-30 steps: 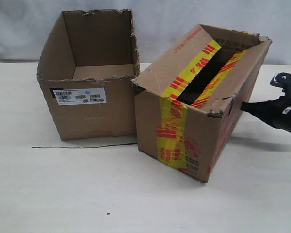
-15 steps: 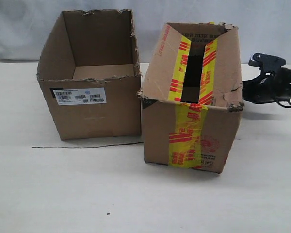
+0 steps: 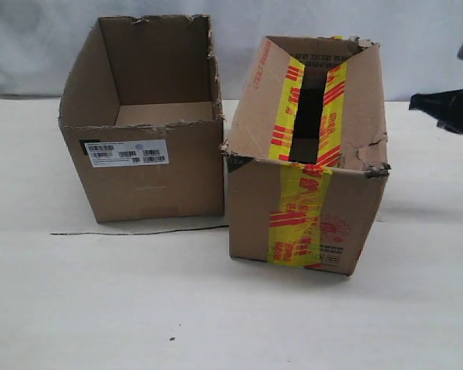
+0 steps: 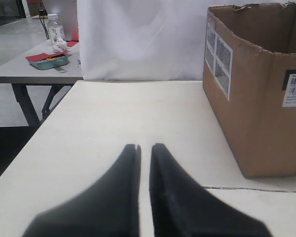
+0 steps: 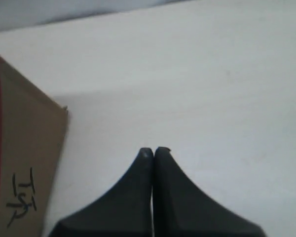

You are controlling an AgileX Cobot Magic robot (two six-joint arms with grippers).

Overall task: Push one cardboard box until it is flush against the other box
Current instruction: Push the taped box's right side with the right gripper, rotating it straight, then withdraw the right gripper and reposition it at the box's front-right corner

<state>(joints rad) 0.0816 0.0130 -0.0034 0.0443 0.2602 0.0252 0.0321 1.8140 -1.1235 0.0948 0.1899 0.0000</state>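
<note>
The right gripper [image 5: 154,151] has its fingers pressed together with nothing between them. It hangs over bare table [image 5: 222,74], clear of the cardboard box [image 3: 305,193], whose brown side wall shows only at the edge of the right wrist view. In the exterior view this gripper sits off to the right of the box and above the tabletop, touching nothing. The left gripper [image 4: 144,147] is likewise drawn closed and empty, with only a hairline slit between its fingers. It idles low over the table, well apart from the other box [image 3: 147,146], whose barcode label [image 4: 293,88] faces it. The cardboard box stands upright just to the right of the other box. Its near left corner meets the other box's right wall, and its taped front face sits a little further forward. The gap between the two side walls widens toward the back. The pushing step is not finished yet. To close the gap, the next move calls for setting the closed right fingers low against the box's right wall and pressing leftward, so the box turns flush against the other.
</note>
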